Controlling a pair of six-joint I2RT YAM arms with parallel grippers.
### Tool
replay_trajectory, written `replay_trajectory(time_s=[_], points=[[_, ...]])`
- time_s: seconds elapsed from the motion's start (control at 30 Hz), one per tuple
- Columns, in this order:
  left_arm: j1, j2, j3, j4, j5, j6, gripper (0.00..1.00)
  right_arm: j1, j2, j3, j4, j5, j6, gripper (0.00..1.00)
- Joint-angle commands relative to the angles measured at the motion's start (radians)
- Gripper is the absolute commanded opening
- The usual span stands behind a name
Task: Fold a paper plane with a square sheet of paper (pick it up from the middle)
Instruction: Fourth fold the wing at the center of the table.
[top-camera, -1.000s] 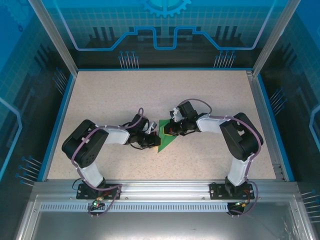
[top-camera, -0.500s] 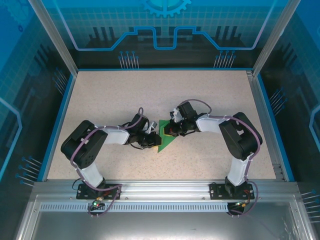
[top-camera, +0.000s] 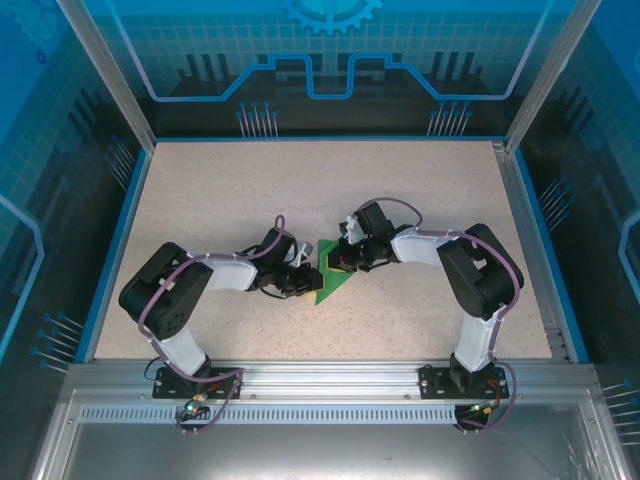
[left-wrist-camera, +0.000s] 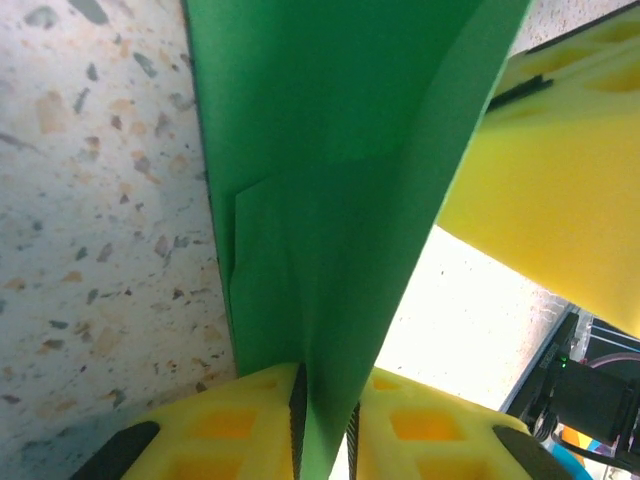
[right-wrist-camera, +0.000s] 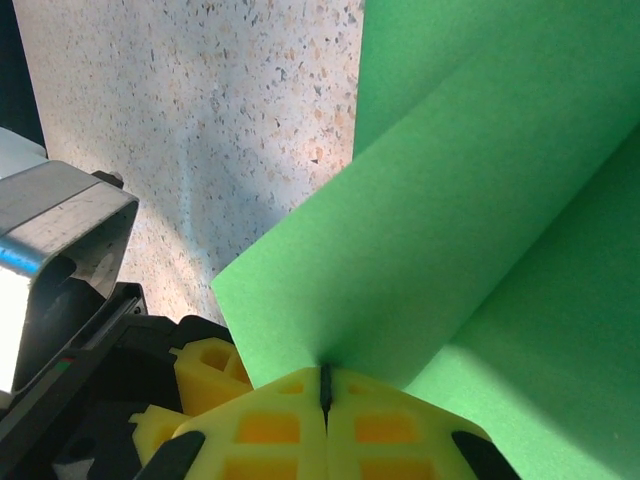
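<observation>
The square sheet of paper (top-camera: 328, 288) is bright green and lies mid-table, folded into a pointed wedge. My left gripper (top-camera: 308, 270) is at its left edge and my right gripper (top-camera: 337, 262) at its upper right. In the left wrist view a raised green flap (left-wrist-camera: 330, 150) runs between my yellow pads (left-wrist-camera: 250, 420); the left gripper (left-wrist-camera: 327, 385) stands slightly open, with a sliver of light beside the right pad. In the right wrist view the right gripper (right-wrist-camera: 325, 375) is shut on the edge of a lifted flap (right-wrist-camera: 480, 200).
The speckled beige table (top-camera: 250, 190) is ringed by a blue rim and glass walls. The two grippers sit close together: the right one's yellow finger (left-wrist-camera: 560, 200) shows in the left wrist view, the left one's (right-wrist-camera: 205, 365) in the right wrist view.
The left arm's elbow has drifted slightly left. The paper and the right gripper have stayed in place.
</observation>
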Motion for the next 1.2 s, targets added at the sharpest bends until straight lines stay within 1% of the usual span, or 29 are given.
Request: replay_trajectory(time_s=[0.0, 0.17, 0.27, 0.47, 0.63, 0.77, 0.87, 1.03, 1.17], points=[[0.007, -0.031, -0.012, 0.021, -0.009, -0.017, 0.21, 0.012, 0.010, 0.019, -0.025, 0.010, -0.009, 0.05], [0.007, -0.031, -0.023, 0.041, -0.015, -0.026, 0.21, 0.014, 0.008, 0.018, -0.031, 0.010, -0.011, 0.05], [0.006, -0.032, -0.031, 0.049, -0.024, -0.031, 0.18, 0.013, 0.009, 0.018, -0.030, 0.009, -0.010, 0.05], [0.007, -0.020, -0.030, 0.042, -0.028, -0.026, 0.09, 0.012, 0.002, 0.018, -0.032, 0.013, -0.009, 0.06], [0.013, 0.002, -0.020, 0.048, 0.007, -0.024, 0.04, 0.013, -0.024, 0.018, -0.049, 0.022, -0.014, 0.07], [0.029, 0.025, -0.016, 0.054, 0.035, -0.029, 0.04, 0.011, -0.053, 0.013, -0.041, 0.007, -0.012, 0.07], [0.035, 0.037, -0.006, 0.045, 0.047, -0.030, 0.04, 0.013, -0.062, 0.012, -0.002, -0.035, -0.005, 0.07], [0.040, 0.072, 0.024, 0.014, 0.075, -0.019, 0.03, 0.014, -0.030, 0.029, 0.036, -0.065, 0.019, 0.07], [0.044, 0.086, 0.024, 0.014, 0.076, -0.029, 0.03, 0.011, 0.004, 0.041, 0.046, -0.044, 0.041, 0.07]])
